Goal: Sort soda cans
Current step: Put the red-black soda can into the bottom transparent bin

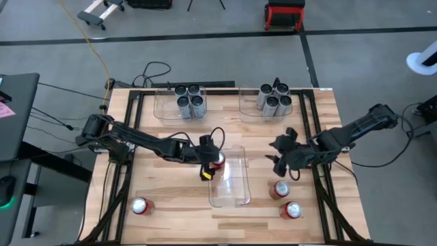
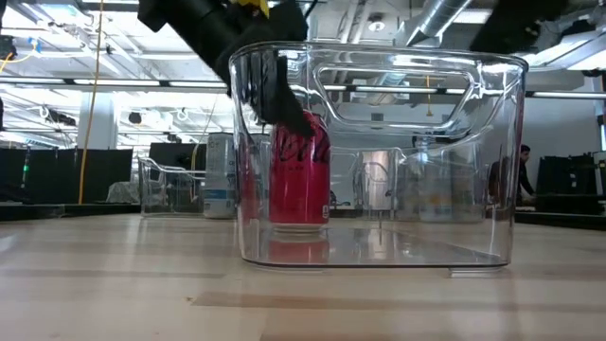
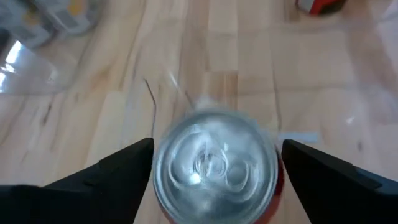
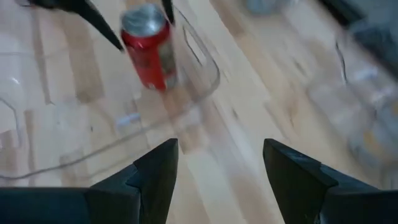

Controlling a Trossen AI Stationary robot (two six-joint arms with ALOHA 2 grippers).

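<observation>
A red soda can (image 2: 299, 170) stands upright on the floor of a clear bin (image 1: 235, 188) at the table's middle, near the bin's far end. My left gripper (image 3: 214, 152) is open above it, one finger on either side of the can's silver top (image 3: 214, 165), close to it. My right gripper (image 1: 280, 158) hovers open to the right of the bin with nothing between its fingers (image 4: 221, 149). Three more red cans stand on the table: one (image 1: 140, 206) near left, two (image 1: 280, 189) (image 1: 293, 210) near right.
Two clear bins stand at the far edge: the left one (image 1: 162, 106) holds several silver-grey cans, the right one (image 1: 247, 106) several silver-grey cans. Bare wood lies between the far bins and the middle bin. Black frame rails run along both table sides.
</observation>
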